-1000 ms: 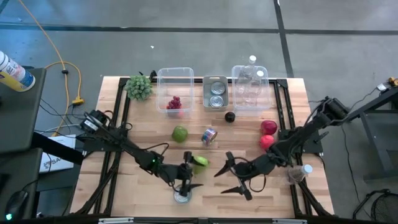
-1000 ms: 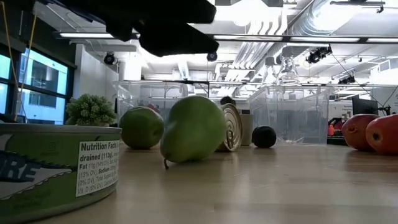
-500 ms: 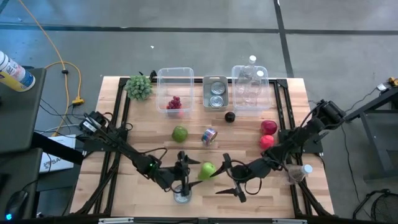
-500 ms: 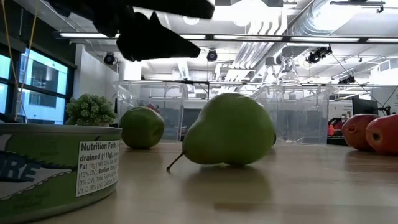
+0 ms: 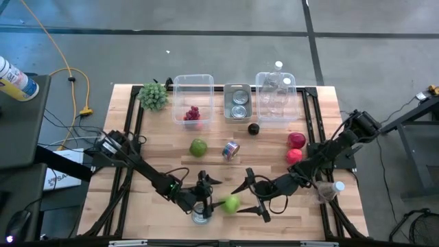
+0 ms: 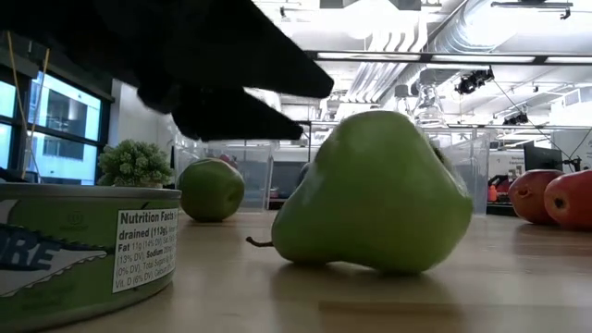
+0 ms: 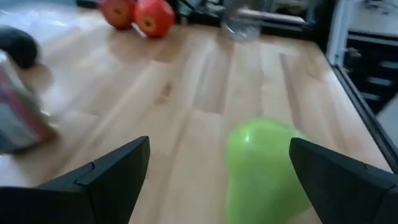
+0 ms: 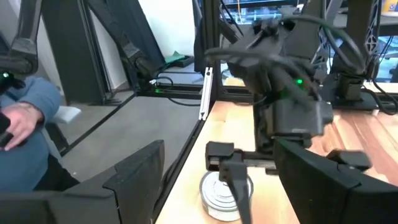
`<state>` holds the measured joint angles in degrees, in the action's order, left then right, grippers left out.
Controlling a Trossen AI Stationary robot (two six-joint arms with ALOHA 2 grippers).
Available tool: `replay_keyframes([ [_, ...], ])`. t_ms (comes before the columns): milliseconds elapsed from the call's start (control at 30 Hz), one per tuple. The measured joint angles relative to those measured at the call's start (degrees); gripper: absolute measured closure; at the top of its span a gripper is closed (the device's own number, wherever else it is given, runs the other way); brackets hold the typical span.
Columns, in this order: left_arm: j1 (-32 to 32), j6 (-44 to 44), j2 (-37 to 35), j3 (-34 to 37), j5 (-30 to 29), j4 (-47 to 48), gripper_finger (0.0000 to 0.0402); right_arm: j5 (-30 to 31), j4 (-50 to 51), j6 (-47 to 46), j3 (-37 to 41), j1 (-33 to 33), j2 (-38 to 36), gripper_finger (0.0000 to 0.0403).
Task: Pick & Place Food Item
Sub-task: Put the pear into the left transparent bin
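High view, lower centre: a green pear (image 5: 232,204) is seen lying free on the wooden table (image 5: 274,147), between the two grippers and touched by neither. The left gripper (image 5: 203,193) is placed just left of the pear, its fingers spread and nothing held; a small tin can (image 5: 200,216) stands directly below it, at the table's lower edge. The right gripper (image 5: 252,195) is placed just right of the pear, likewise splayed wide and empty.

Left wrist view: the pear (image 7: 266,168) is shown close ahead, between the two parted fingers (image 7: 106,177), with two red apples (image 7: 137,14) far off at the upper left.

Low view: the pear (image 6: 375,196) fills the centre of the frame on its side (stem pointing left), with the labelled can (image 6: 88,245) at lower left and a green apple (image 6: 212,189) behind.

High view, upper half of the table: a plant (image 5: 153,96), a clear bin (image 5: 193,101) holding grapes, a metal tray (image 5: 238,102) with two cans, and a second clear bin (image 5: 276,97) are lined along the top edge. A colourful can (image 5: 230,150) lies on its side mid-table.

Right wrist view: a person's sleeve (image 8: 28,134) is visible at the left edge.
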<state>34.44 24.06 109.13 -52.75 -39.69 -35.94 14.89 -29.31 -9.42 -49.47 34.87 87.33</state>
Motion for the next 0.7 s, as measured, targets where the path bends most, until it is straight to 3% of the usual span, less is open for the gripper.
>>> replay_keyframes([
  [267, 0.4, -0.5, 2.1, 0.0, 5.2, -1.1, 0.0029, 0.0, -1.0, -1.5, 0.0, 0.4, 0.0, 0.0114],
  [600, 5.0, -19.4, 2.2, 0.0, 5.7, -8.0, 0.0029, 0.3, -3.9, -2.5, -0.1, 1.9, 0.1, 0.0114],
  [700, 5.5, -21.0, 2.1, 0.0, 6.9, -8.4, 0.0029, 1.3, -3.9, -2.8, -0.1, 2.0, 0.1, 0.0114],
])
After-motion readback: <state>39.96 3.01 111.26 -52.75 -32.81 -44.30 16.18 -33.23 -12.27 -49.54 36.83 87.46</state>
